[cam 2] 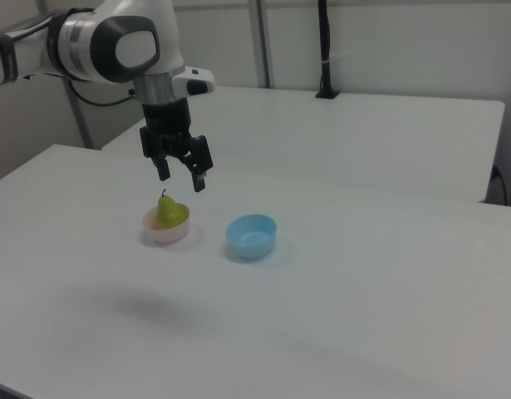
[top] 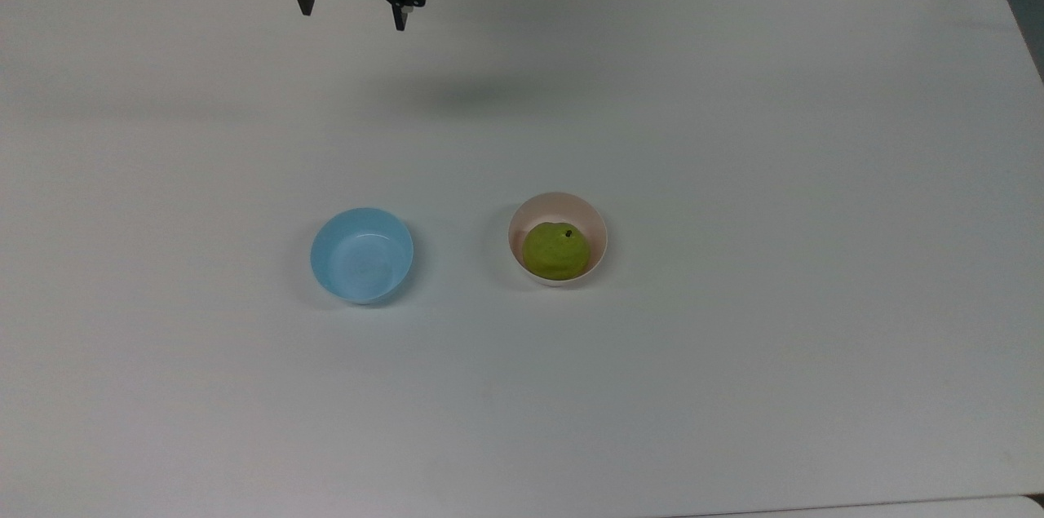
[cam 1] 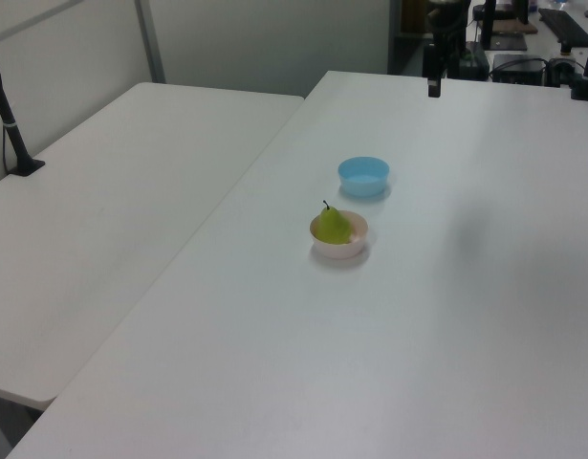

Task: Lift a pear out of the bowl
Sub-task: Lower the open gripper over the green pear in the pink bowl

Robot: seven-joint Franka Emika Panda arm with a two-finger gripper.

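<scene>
Resting pear (top: 556,251) far from end effector (top: 353,16)

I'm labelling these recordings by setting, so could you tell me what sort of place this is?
Most likely a robotics lab or test room: a robot arm's tool hangs above a plain white table bearing a pear in a pink bowl and a blue bowl, with camera poles clamped to an adjoining table.
</scene>
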